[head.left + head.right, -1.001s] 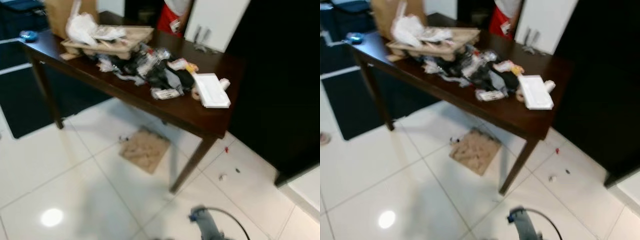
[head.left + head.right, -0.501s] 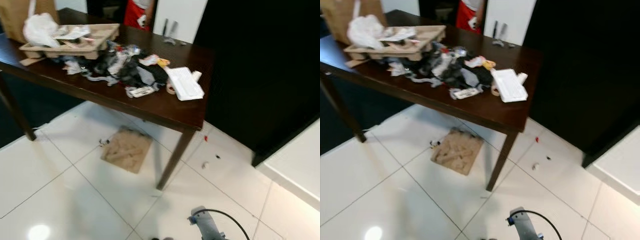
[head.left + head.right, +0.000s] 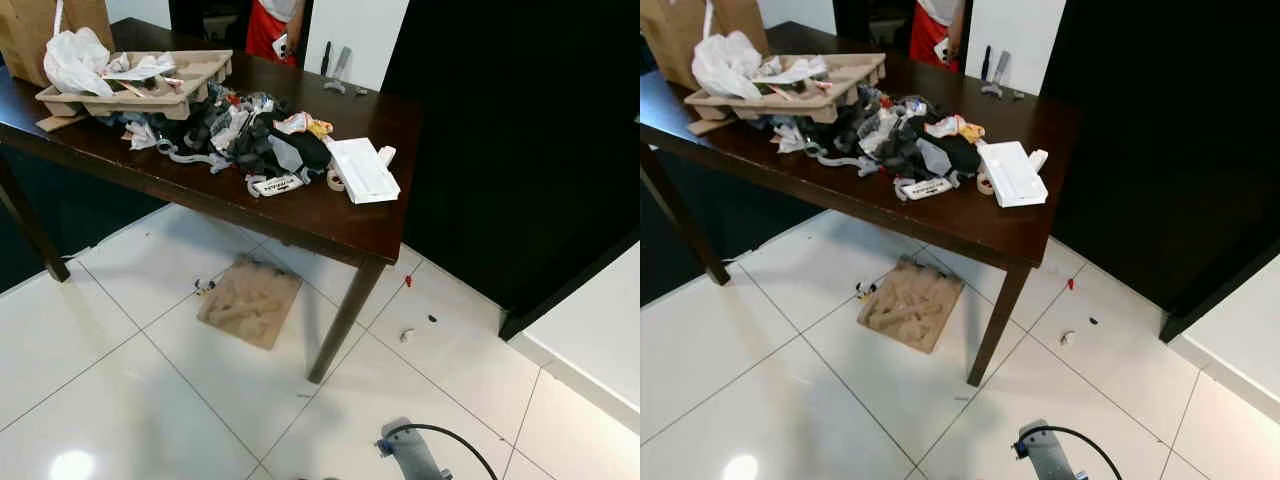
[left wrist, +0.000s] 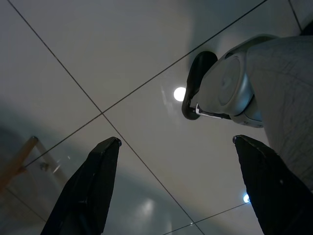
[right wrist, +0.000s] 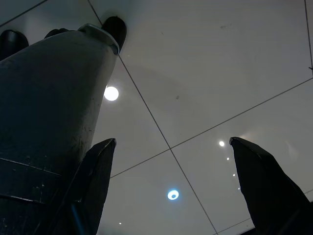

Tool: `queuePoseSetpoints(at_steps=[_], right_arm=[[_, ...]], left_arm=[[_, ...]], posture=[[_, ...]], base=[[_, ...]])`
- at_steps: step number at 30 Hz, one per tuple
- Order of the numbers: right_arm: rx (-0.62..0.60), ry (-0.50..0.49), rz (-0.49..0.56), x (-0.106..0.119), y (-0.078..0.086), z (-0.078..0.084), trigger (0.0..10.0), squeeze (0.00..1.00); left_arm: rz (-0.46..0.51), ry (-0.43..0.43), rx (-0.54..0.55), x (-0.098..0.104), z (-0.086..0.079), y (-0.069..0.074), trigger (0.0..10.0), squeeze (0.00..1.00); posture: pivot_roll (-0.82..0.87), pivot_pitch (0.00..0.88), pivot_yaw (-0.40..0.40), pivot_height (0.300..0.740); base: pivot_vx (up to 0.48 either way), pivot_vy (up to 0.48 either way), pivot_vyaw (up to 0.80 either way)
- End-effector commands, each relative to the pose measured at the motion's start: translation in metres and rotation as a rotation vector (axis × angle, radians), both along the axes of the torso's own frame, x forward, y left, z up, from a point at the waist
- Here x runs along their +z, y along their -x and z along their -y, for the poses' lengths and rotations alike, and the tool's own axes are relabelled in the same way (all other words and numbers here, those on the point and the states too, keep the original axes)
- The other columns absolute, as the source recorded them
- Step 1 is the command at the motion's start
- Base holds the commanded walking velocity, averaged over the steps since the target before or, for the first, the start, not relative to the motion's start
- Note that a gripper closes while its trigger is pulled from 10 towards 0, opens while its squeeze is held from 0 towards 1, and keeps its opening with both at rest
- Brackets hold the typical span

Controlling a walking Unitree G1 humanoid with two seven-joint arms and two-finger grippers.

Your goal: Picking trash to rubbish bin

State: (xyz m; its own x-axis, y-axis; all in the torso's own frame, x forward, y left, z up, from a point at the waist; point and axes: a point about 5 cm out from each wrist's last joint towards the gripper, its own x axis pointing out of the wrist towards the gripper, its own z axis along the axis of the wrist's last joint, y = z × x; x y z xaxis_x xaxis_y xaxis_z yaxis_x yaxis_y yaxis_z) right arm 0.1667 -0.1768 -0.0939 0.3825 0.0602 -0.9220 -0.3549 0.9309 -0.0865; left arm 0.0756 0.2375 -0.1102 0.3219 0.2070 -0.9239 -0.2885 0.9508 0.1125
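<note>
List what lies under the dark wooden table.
Under the table: a flat cardboard piece on white tiles, with small debris beside it. The tabletop covers the floor farther back.

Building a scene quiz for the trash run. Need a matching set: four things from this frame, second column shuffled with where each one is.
Things:
1. cardboard tray
2. white box
3. flat cardboard piece
4. left gripper

Places:
A. on the white tile floor under the table
B. hanging open above bare floor tiles
C. near the table's right end, beside the trash pile
D. at the table's left end, holding a white plastic bag

Pairs: 1-D, 2-C, 3-A, 4-B
</note>
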Motion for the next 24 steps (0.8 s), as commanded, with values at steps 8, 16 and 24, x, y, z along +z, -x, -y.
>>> queuePoseSetpoints(at_steps=[8,16,24], right_arm=[[0.000,-0.002,-0.038,-0.0048,0.0117,-0.0006,10.0,0.00],[0.006,-0.002,-0.036,-0.0044,0.0103,-0.0016,10.0,0.00],[0.012,-0.005,-0.026,-0.0029,0.0061,-0.0035,10.0,0.00]], left_arm=[[-0.018,0.016,0.015,-0.0011,-0.0004,0.0053,10.0,0.00],[-0.013,0.029,0.016,-0.0006,-0.0001,0.0015,10.0,0.00],[-0.001,0.032,0.024,0.0002,-0.0002,-0.0024,10.0,0.00]], posture=[[0.27,0.118,-0.101,0.740],[0.27,0.111,-0.102,0.740],[0.27,0.103,-0.100,0.740]], base=[[0.000,0.000,0.00],[0.000,0.000,0.00],[0.000,0.000,0.00]])
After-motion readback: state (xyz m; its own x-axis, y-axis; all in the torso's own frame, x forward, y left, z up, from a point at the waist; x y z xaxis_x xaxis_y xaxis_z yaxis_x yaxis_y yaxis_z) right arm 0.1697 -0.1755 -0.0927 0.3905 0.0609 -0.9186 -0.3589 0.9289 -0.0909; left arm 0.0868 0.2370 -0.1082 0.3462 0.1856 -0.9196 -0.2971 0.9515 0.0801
